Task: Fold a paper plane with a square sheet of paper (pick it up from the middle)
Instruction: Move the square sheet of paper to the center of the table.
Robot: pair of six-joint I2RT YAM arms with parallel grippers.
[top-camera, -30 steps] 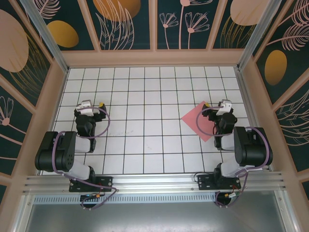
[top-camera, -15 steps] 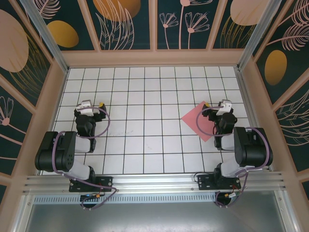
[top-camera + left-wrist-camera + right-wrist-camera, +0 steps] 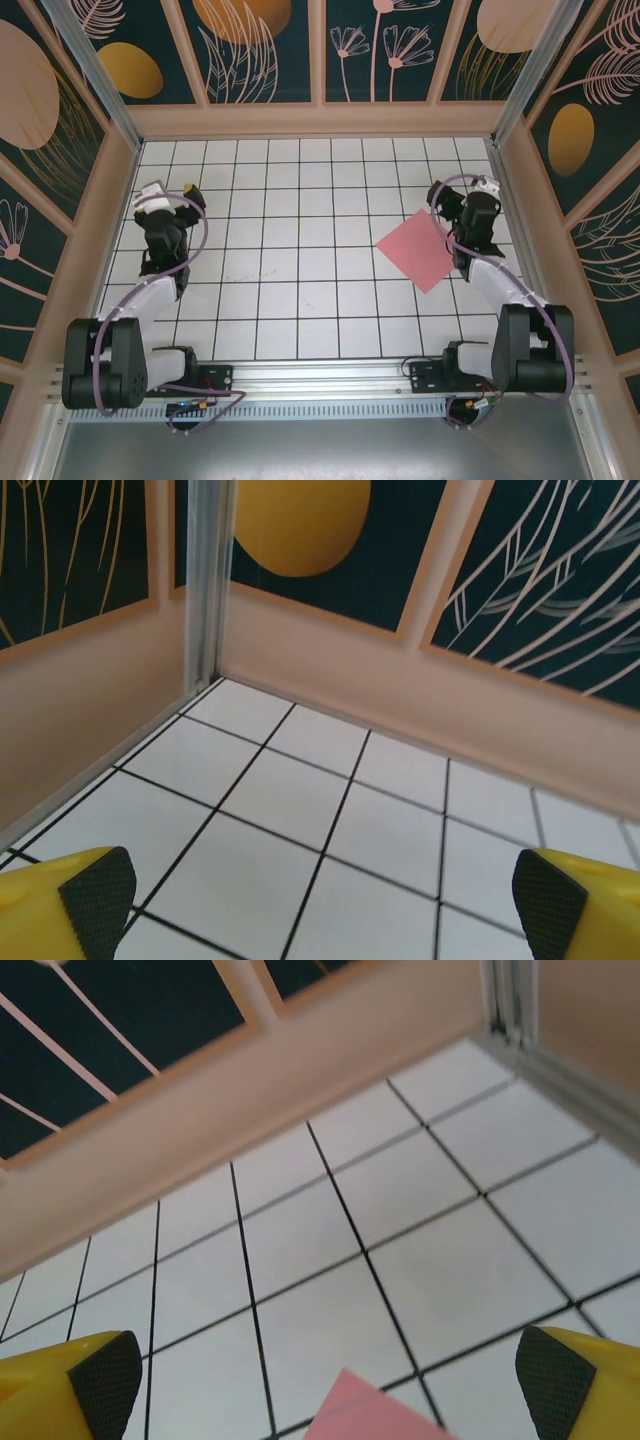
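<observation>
Overhead, the square sheet of paper [image 3: 420, 251] lies beside the gaping right end effector [image 3: 457, 203].

You see pink-red paper [image 3: 420, 252], white counter [image 3: 300, 200] gridded black, yellow jaws with black pads [image 3: 98, 900], dark-teal leaf-patterned walls [image 3: 350, 80].

I watched my left arm [image 3: 150, 295] and right arm [image 3: 497, 283], black joints, pale grey links, purple cables [image 3: 204, 230] looped alongside, left hand [image 3: 170, 192] and right hand [image 3: 460, 192] had yellow fingers [image 3: 35, 885], black textured pads [image 3: 95, 898]
</observation>
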